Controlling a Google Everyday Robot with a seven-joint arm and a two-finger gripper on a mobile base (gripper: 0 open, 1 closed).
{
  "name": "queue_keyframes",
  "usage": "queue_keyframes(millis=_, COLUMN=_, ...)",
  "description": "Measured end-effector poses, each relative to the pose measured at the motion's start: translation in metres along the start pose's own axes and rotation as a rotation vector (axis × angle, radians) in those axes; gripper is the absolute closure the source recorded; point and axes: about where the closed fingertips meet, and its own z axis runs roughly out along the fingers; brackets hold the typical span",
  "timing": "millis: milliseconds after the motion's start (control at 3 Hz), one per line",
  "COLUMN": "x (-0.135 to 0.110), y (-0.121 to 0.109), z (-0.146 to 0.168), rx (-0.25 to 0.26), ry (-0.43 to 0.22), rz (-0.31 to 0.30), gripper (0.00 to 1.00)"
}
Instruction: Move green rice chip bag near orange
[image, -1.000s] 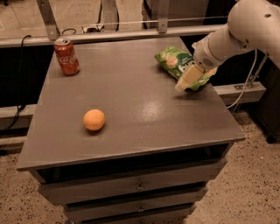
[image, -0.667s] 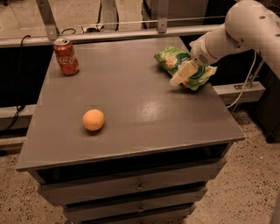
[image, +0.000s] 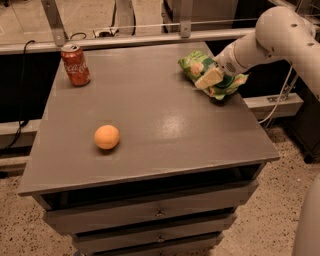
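Your pincer sits at the far right corner of the worktop, down on top of the bag. Its pale tip lies across the middle of the green pouch, and you cannot tell from this view how wide it stands or whether it has a hold on the bag. The white arm reaches in from the upper right, bending down to that spot. The bag lies crumpled near the right edge, one end toward the rear rail and the other toward the side edge, and it appears to rest on the worktop. The orange sits on the left half toward the front, well apart from the bag, with open grey surface between them. A red can stands upright at the far left corner, apart from both. Below the front edge you can see a stack of drawers, all closed.
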Motion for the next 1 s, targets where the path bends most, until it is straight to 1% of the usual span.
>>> queue_keyframes(millis=333, x=-0.005, y=0.003, z=-0.006, rx=-0.004, ry=-0.006, rz=-0.01, gripper=0.63)
queue_keyframes(millis=667, x=-0.03, y=0.012, z=-0.029, rx=0.001, ry=-0.039, rz=-0.075, gripper=0.87)
queue_keyframes(millis=1000, x=-0.032, y=0.013, z=-0.029, rx=-0.001, ry=-0.041, rz=-0.082, gripper=1.0)
